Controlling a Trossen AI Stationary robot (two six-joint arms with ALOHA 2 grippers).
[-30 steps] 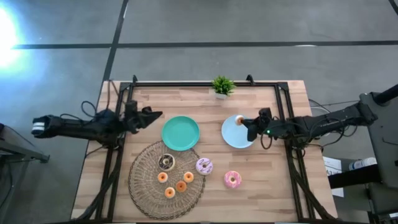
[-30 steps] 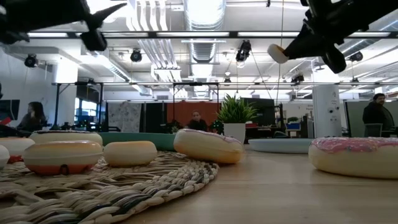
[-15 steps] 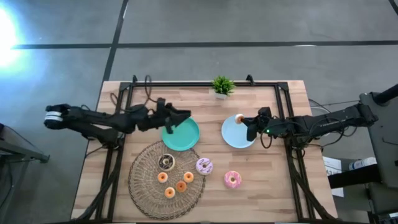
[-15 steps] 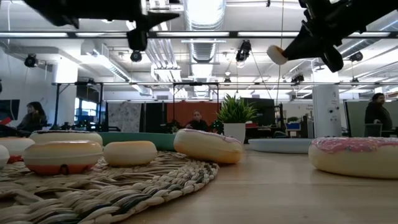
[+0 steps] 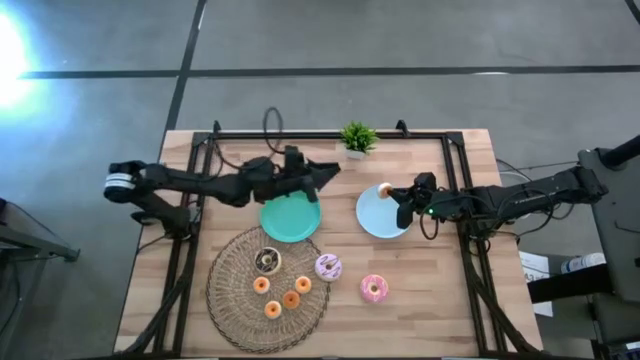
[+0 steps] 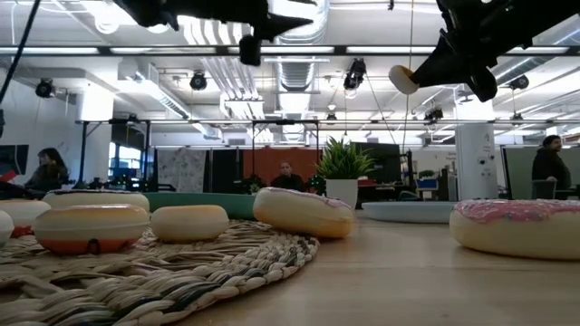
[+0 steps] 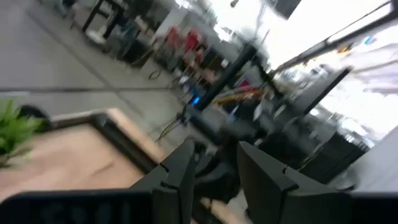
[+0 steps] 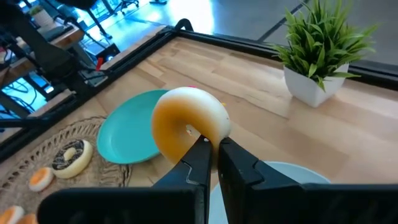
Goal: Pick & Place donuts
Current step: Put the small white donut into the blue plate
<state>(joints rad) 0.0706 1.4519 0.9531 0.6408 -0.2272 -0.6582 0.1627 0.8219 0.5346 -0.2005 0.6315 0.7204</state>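
Swinging in since a second ago, the left pincer (image 5: 325, 170) now hangs over the teal plate (image 5: 290, 215), fingers slightly parted, empty. Beyond, the right pincer (image 5: 395, 196) pinches a small orange donut (image 8: 186, 121) above the light-blue plate (image 5: 378, 214); hold it there for the left pincer to take before releasing.

We see even, bright overhead light on the wooden table (image 5: 420, 290), a white glare patch on the floor (image 5: 10, 55) at the high view's left edge, strong motion blur across the left wrist view, and blown-out ceiling lights (image 6: 294, 14) in the low view.
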